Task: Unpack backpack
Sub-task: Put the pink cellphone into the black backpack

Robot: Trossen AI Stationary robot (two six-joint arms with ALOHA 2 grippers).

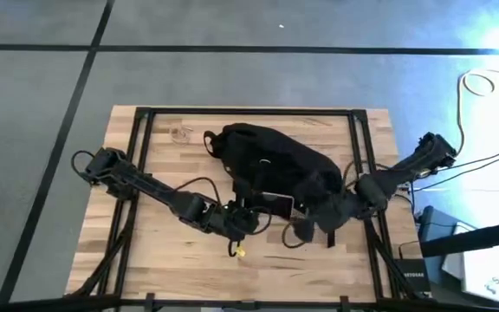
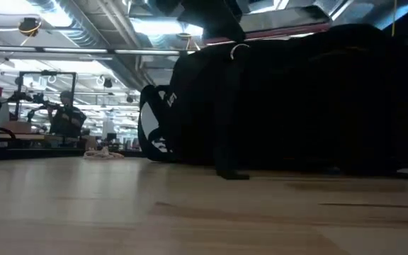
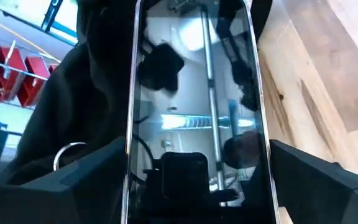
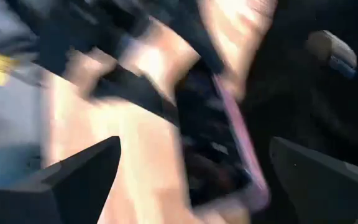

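The black backpack (image 1: 271, 165) lies on the wooden table's middle, white lettering (image 2: 158, 120) on its end, one strap (image 2: 227, 166) reaching down to the tabletop. At its near side my left gripper (image 1: 249, 217) is shut on a glossy dark phone (image 1: 277, 204) with a silver rim, whose far end points into the black fabric (image 3: 98, 93). My right gripper (image 1: 332, 217) hovers open at the backpack's near right corner, nothing between its fingers (image 4: 79, 180); its blurred view shows the phone (image 4: 222, 143) ahead. My left gripper pinches the phone by its two long edges (image 3: 132, 155), one finger (image 3: 73, 180) on each side, near the end closest to the wrist. The fingers lie along the phone, coming level from the table's left. Screen up, the phone points toward the backpack.
A small yellow piece (image 1: 238, 251) is attached to my left gripper. A pale coil of cord (image 1: 180, 133) sits at the far left. Black frame rails (image 1: 137, 156) run along the table's sides and far edge. Bare wood lies at the near left.
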